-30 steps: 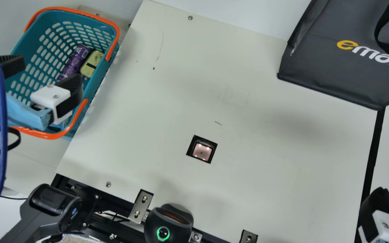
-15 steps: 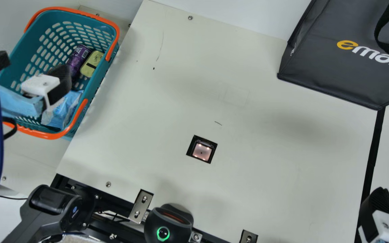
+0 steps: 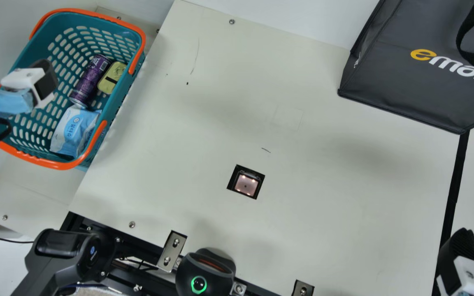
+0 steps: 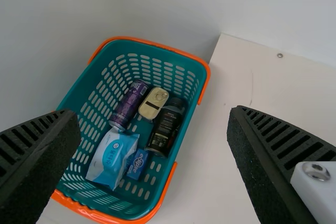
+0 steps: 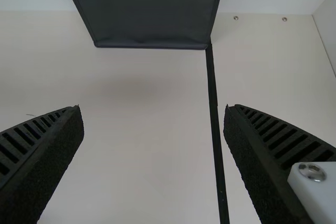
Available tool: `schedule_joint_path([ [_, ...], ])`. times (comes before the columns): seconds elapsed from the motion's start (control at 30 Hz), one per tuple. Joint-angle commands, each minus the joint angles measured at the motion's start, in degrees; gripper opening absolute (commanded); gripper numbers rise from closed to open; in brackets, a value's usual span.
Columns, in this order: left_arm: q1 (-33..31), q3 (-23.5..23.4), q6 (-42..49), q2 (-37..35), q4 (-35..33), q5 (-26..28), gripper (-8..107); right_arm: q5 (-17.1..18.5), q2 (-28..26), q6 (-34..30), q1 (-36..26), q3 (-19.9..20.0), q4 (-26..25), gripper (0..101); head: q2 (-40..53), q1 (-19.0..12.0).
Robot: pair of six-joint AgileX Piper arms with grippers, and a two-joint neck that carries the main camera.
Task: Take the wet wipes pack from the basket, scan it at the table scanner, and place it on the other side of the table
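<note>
1. Change: over the last sec, L gripper (image 4: 153,121) has swung out to the robot's left, away from the basket's bench side. In main view its visible finger, which partly covered the wet wipes pack (image 3: 72,127) 0.5 s ago, is now off it.
2. L fingers: spread wide, nothing btwn them. Left wrist view shows the pack through the gap, farther off than the fingertips, lying in the teal basket w/ orange rim (image 3: 56,165).
3. Around the pack, also beyond the L fingertips: purple can (image 4: 128,104) at one end, small blue box (image 4: 137,163) close beside it, dark bottle (image 4: 166,128) & yellow-topped tin (image 4: 154,103) past those.
4. R gripper (image 5: 153,113): no move seen. Fingers spread, empty, above the bench (image 3: 323,185); dark shopping bag (image 3: 405,86) is beyond its fingertips.
5. Meaning: pack isn't picked yet, prob. L arm realigning. Next: L fingers likely need to come back over the pack, straddle it w/o catching box or can, close & lift, then on to the table scanner (image 3: 246,185), well apart from both grippers' fingers.
</note>
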Motion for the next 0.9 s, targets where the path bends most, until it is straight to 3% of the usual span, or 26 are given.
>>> schedule_joint_path([
  [0.0,2.35,0.02,1.13,0.85,-0.73,-0.60,90,0.00,0.00,0.00,0.00,0.00,0.00,95,0.14,-1.40],
  [0.17,8.16,-0.35,7.01,4.33,-4.73,-2.33,90,0.00,0.00,0.00,0.00,0.00,0.00,95,0.14,-1.40],
  [0.57,24.35,-4.57,31.12,16.66,-19.51,-4.31,90,0.00,0.00,0.00,0.00,0.00,0.00,95,0.14,-1.40],
  [0.87,30.20,-7.76,44.42,25.80,-25.59,-3.52,90,0.00,0.00,0.00,0.00,0.00,0.00,95,0.14,-1.40],
])
